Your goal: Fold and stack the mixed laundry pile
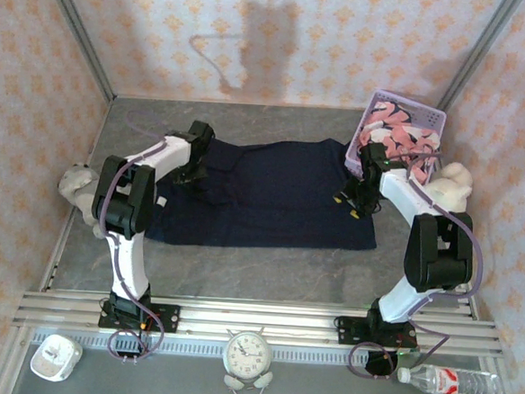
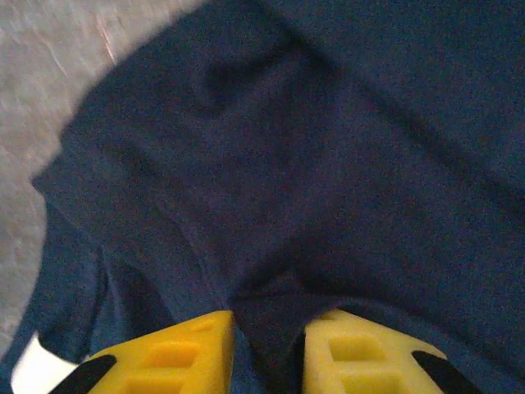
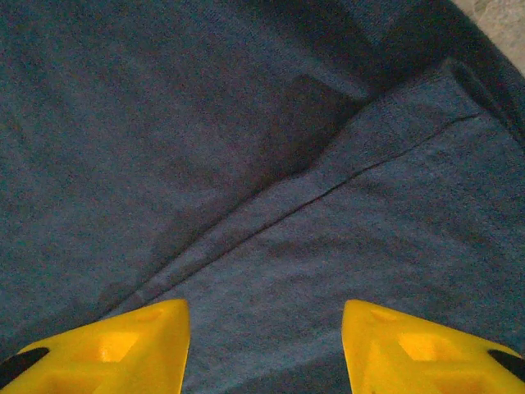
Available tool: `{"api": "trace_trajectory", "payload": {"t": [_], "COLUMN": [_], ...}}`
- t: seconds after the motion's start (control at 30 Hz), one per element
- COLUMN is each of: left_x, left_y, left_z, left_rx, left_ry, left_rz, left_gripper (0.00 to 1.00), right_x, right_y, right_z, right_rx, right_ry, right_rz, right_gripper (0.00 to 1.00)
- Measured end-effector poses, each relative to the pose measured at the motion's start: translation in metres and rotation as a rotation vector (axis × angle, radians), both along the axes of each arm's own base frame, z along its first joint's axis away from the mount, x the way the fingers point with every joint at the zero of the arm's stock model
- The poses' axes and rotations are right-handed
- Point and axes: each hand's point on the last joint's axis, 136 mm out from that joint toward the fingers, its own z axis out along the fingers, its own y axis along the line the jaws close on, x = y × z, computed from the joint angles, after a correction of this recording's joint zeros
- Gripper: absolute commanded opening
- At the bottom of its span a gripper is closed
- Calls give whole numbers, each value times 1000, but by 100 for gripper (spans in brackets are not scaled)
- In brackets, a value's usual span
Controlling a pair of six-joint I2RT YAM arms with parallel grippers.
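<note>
Folding looks barely begun: navy garment [image 1: 272, 193] spread mid-table, left gripper [image 2: 267, 341] pinching its cloth, right gripper [image 3: 262, 345] spread wide above it, pink garment [image 1: 395, 130] in the far-right-corner basket [image 1: 413, 102].

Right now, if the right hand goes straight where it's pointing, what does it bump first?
The right hand would meet the navy garment first, lying just past its open fingers; how far is unclear.

The left arm [image 1: 123, 255] and right arm [image 1: 401, 297] are alike: glossy white links joined by bulky black motor housings, on black bases [image 1: 133, 312]. Lilac-grey cables [image 1: 481, 257] loop alongside. The left hand [image 2: 268, 357] and right hand [image 3: 267, 345] bear yellow, hollow-ribbed fingers [image 3: 123, 345] with black patches.
</note>
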Motion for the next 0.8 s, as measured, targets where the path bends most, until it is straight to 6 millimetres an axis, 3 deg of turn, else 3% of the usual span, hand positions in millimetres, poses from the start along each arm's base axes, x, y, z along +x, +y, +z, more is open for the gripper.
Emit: {"api": "trace_trajectory", "payload": {"t": [0.17,0.3,0.5,0.6,0.67,0.8], "left_x": [41,47,15,-16,-35,-58], "left_y": [21,24,22,25,27,24], "left_z": [9,-8,-13,5,31,63], "left_rx": [-32,-73,-79,-72,-74,-109], "left_ry": [-44,-17,59,68,29,-71], "left_rz": [100,150,146,135,126,122], "left_gripper": [45,60,75,79,80,73], "right_x": [-1,-2,-2,-2,-2,-1], "right_y": [0,0,0,3,9,22], "right_z": [-10,-12,-11,-10,-10,-10], "right_rx": [-3,-4,-8,-11,-11,-3], "right_ry": [31,36,32,25,18,2], "right_rz": [3,3,12,28,49,84], "right_gripper": [52,52,52,52,52,51]}}
